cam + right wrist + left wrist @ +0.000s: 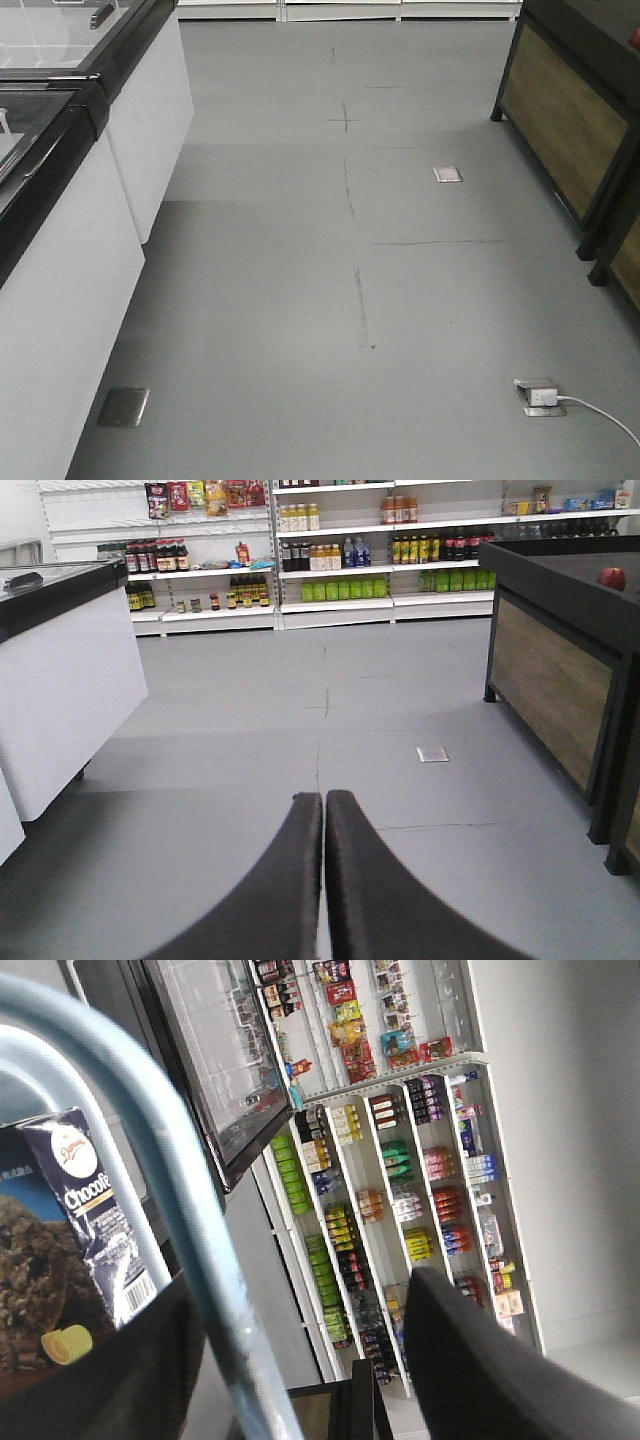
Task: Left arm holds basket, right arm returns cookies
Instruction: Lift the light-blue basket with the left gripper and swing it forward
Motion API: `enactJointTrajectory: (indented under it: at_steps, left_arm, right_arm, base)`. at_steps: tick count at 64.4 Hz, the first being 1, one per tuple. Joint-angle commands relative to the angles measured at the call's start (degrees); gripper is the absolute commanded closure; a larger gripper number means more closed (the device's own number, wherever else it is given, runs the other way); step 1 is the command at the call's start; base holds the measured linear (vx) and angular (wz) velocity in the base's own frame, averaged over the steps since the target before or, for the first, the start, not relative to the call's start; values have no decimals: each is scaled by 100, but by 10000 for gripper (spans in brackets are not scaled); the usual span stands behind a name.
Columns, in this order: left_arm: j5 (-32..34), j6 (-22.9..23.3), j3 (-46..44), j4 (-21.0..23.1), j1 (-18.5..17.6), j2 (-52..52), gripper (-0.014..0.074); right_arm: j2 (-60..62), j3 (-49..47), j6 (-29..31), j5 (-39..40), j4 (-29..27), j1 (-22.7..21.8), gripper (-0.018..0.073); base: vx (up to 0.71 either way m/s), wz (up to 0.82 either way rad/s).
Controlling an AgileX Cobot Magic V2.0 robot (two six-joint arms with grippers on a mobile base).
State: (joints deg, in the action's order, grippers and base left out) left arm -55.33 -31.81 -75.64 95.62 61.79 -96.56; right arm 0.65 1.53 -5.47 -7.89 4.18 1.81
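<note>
Left gripper (305, 1290): jaws apart, basket (175, 1160) handle running between them.
Cookies (75, 1210): upright beside the handle, not yet picked up.
Right gripper (323, 796): closed, empty, above the floor (250, 730).
Progress: early; the return is still to do.

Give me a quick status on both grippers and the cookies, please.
Left gripper open, basket handle running through. Right gripper shut, empty. Cookies behind handle, not yet picked. Counter left, stand right, aisle between.
</note>
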Motion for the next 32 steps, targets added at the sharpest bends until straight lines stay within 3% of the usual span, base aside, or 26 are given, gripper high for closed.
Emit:
enactJointTrajectory:
  at_steps: [1, 19, 32]
  left_arm:
    - [-89, 16, -206, 403, -85, 162, 244]
    - [-172, 11, -453, 403, -186, 49, 606]
    - [-122, 68, -1168, 403, -509, 49, 604]
  right_arm:
    - [58, 14, 33, 428, 21, 8, 568]
    - [58, 14, 33, 428, 21, 8, 568]
    - [58, 14, 33, 428, 21, 8, 568]
  base:
    - [0, 0]
    - [0, 0]
    - [0, 0]
